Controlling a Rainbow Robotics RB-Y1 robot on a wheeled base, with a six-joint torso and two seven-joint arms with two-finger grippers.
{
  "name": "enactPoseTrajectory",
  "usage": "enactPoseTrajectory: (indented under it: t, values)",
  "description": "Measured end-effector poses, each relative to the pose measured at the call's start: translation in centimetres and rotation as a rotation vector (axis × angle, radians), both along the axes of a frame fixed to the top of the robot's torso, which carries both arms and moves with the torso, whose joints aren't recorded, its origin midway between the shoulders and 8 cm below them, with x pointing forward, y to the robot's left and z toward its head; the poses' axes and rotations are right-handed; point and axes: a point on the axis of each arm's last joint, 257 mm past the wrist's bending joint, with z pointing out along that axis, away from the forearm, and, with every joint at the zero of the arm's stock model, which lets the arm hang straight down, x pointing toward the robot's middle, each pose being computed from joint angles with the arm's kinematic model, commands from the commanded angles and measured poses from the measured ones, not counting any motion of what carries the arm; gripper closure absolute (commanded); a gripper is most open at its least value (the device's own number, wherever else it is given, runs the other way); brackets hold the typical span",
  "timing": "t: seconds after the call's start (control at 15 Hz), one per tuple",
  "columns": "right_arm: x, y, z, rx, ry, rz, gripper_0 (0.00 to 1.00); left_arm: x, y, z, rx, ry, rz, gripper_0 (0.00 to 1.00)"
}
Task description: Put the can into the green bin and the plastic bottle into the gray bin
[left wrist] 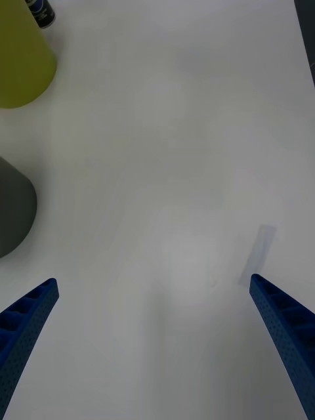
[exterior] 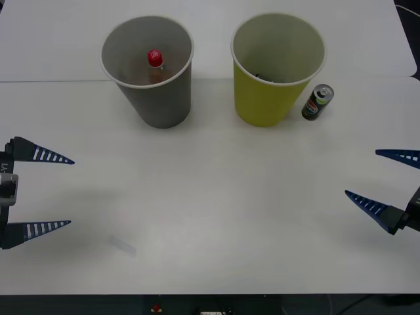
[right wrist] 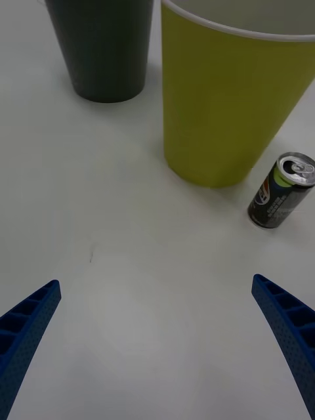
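The plastic bottle (exterior: 155, 64) with its red cap stands inside the gray bin (exterior: 161, 105) at the back left. Beside it the green bin (exterior: 262, 98) stands upright, and the small dark can (exterior: 317, 102) stands on the table just right of it. My left gripper (exterior: 56, 191) is open near the table's left edge, nothing between its fingers. At the right edge my right gripper (exterior: 382, 178) is open too, well in front of the can (right wrist: 283, 191), which shows beside the green bin (right wrist: 230, 105) with the gray bin (right wrist: 102, 49) farther off.
A white table (exterior: 216, 197) carries everything, with a seam running across behind the bins. A small pale strip of tape (exterior: 123, 244) lies flat near the front left; the same tape strip (left wrist: 258, 252) shows just beyond the right-hand fingertip in the left wrist view. The green bin (left wrist: 20, 62) and gray bin (left wrist: 13, 207) edge the left wrist view.
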Motion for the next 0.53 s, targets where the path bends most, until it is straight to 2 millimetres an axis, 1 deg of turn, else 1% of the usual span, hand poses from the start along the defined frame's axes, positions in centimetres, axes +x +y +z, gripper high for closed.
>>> enactPoseTrajectory:
  t: [0.33,0.53]
  values:
    - [1.7,-0.9,-1.7,0.130,0.031,-0.197,0.00,0.0,0.0,0.0,0.000,0.000,0.000,0.00]
    - [3.1,-1.7,-2.3,0.163,0.024,-0.301,0.00,0.0,0.0,0.0,0.000,0.000,0.000,0.00]
